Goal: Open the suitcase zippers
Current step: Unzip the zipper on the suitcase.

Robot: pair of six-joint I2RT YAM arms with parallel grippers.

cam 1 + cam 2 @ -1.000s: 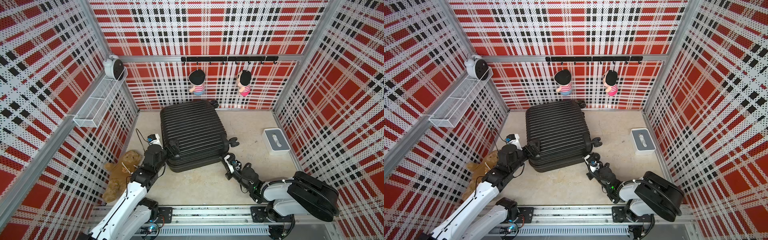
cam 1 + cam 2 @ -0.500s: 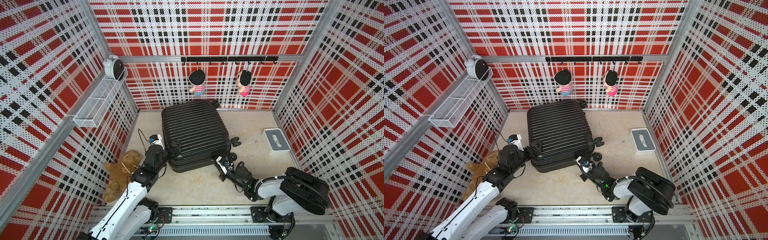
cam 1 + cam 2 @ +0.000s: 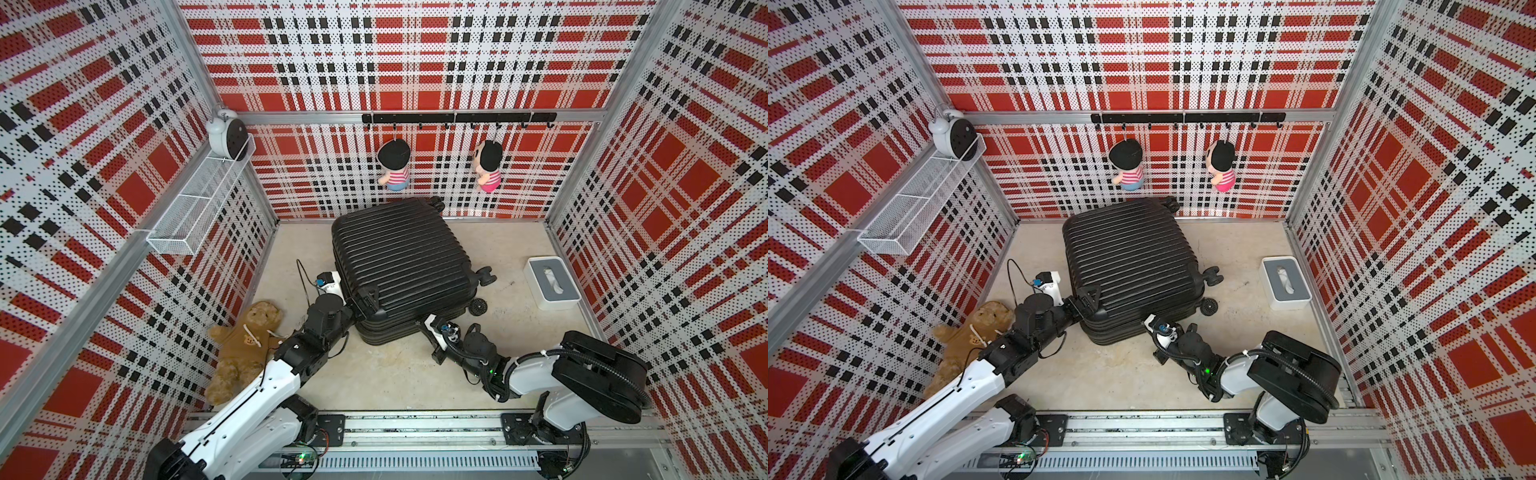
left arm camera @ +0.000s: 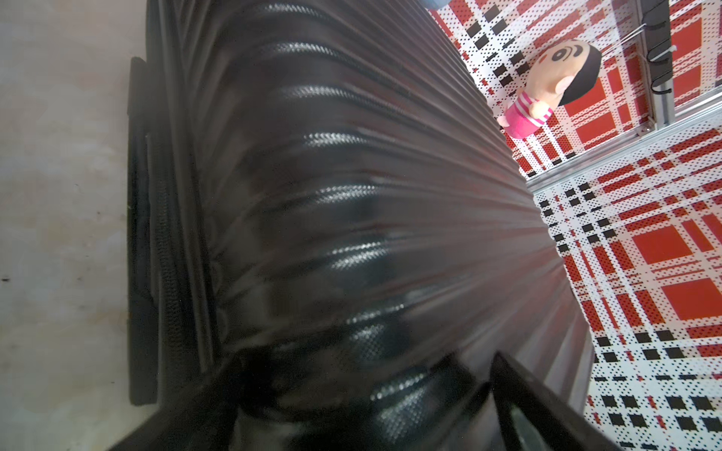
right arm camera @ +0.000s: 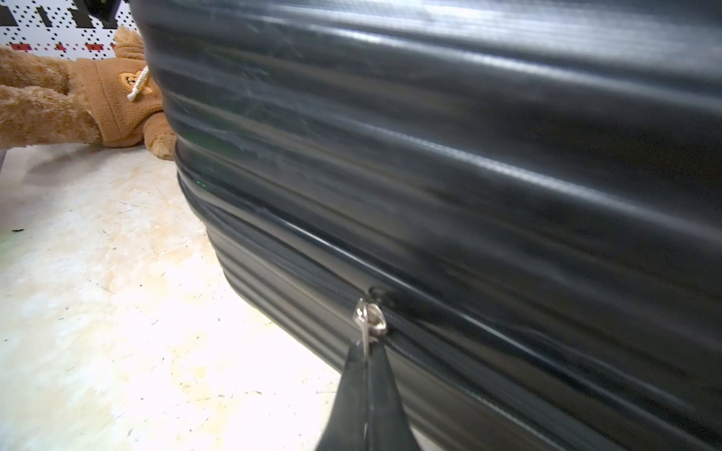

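- suitcase (image 3: 401,266): black ribbed hard shell, lying flat on the beige floor (image 3: 374,374), mid-scene. Its far end is close to the back wall. Shell halves look closed together.
- caster wheels (image 3: 485,277) stick out on the right side of the case.
- zipper track (image 5: 293,269): thin black line along the seam between the two halves, seen on the near side of the case in the right wrist view.
- zipper pull (image 5: 370,318): small silver tab on that seam, near the middle of the near side.
- right gripper (image 5: 367,351): low, just off the near side, fingers pinched tight together on the silver tab. In both top views only the wrist shows there (image 3: 1148,322).
- can't tell if the track beside the pull is parted.
- left gripper (image 3: 361,307): at the near-left corner of the case, jaws spread wide. One finger (image 3: 369,296) lies over the top shell; the lower one is hidden. Can't tell if it presses.
- left wrist view is blurred, with the ribbed shell (image 4: 351,234) filling the middle of it.
- teddy bear (image 3: 245,345): brown, on the floor at the near left, beside the left arm and apart from the case.
- white-and-grey box (image 3: 550,282): on the floor at the right, well apart from the case.
- two dolls (image 3: 395,164) (image 3: 488,166) hang from a black hook rail (image 3: 457,118) on the far wall.
- alarm clock (image 3: 226,135) sits in a wire basket (image 3: 199,208) on the left wall.
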